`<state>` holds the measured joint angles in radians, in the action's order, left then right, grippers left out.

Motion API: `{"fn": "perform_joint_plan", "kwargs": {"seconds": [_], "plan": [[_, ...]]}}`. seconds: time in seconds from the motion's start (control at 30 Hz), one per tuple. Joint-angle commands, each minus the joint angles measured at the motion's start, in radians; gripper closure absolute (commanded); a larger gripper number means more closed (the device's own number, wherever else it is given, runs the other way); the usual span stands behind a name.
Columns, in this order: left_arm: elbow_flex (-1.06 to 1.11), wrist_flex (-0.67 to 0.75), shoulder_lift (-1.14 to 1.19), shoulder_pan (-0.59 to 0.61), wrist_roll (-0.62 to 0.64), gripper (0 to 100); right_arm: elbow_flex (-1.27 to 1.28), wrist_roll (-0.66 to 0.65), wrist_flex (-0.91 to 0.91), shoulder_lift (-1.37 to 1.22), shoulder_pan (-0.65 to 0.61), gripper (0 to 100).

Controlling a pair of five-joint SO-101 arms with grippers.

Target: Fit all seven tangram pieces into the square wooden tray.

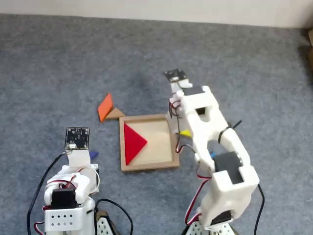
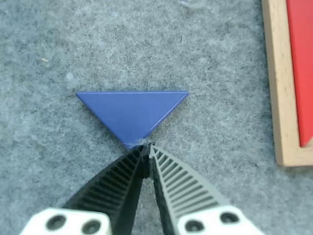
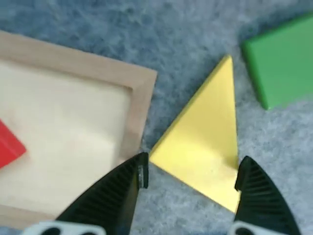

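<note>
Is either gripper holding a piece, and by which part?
Nothing is held. The left gripper is shut, tips at a corner of the blue triangle. The right gripper is open astride the yellow triangle, which lies on the carpet.

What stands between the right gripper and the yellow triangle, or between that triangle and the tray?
Nothing visible. The open right gripper straddles the yellow triangle, which lies beside the tray; only its raised rim lies between. The green piece is off the path.

Smooth wooden tray (image 1: 148, 167) lies on rough grey carpet (image 1: 58, 63).
</note>
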<state>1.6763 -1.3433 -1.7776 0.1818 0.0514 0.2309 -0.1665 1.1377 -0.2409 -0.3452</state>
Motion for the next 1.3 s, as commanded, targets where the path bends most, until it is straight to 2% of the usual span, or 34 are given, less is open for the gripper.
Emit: {"fn": "perform_joint_plan", "kwargs": {"seconds": [0.0, 0.8, 1.03, 1.27], "plan": [[0.021, -0.005, -0.035, 0.012, -0.008, 99, -0.008, 0.005, -0.035, -0.005, -0.007, 71.3], [0.021, -0.005, -0.035, 0.012, -0.008, 99, 0.001, 0.003, -0.108, -0.048, 0.025, 71.7], [0.021, -0.005, -0.035, 0.012, -0.008, 99, -0.001, -0.008, -0.107, -0.039, 0.041, 80.7], [0.021, -0.005, -0.035, 0.012, -0.008, 99, -0.058, -0.054, 0.044, 0.008, 0.064, 80.7]]}}
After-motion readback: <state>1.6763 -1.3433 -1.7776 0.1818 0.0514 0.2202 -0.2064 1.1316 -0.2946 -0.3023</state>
